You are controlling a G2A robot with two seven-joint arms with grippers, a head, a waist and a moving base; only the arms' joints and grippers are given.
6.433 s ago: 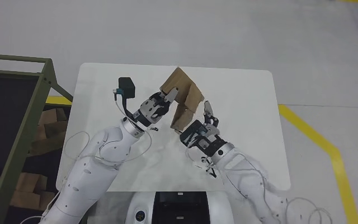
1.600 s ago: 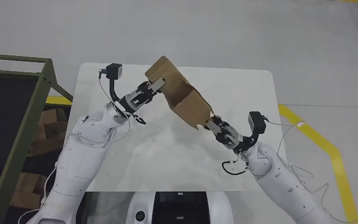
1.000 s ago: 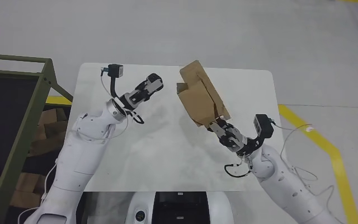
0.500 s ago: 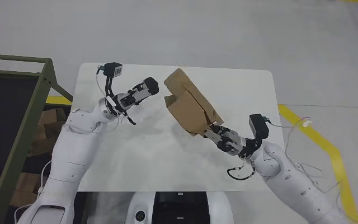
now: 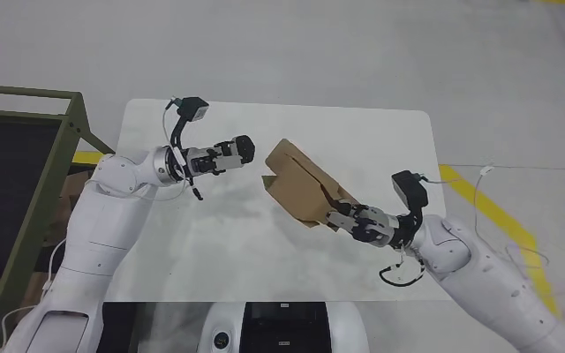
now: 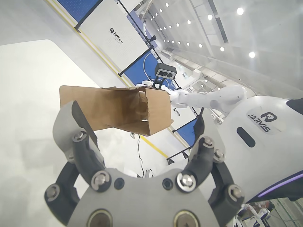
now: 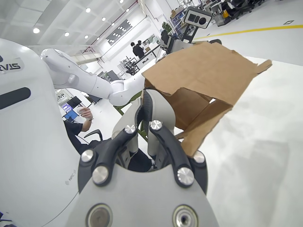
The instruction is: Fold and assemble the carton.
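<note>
Item: carton (image 5: 300, 187), brown card, opened into tube, both ends unclosed, flaps loose.
Location: held by 1 wall in right pincer (image 5: 335, 214), body projecting beyond its tips, apparently clear of counter (image 5: 388, 141).
Right pincer: clenched on carton wall.
Left pincer (image 5: 253, 150): released, empty; carton's open end just ahead of its tips, apart.
Step, judged: tube squared, flap folding not begun.
Next move calls for: left pincer closing gap onto 1 free flap, right bracing against push.

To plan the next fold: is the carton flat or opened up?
Opened up: the carton is a hollow tube, its end unclosed, in the right gripper.
</note>
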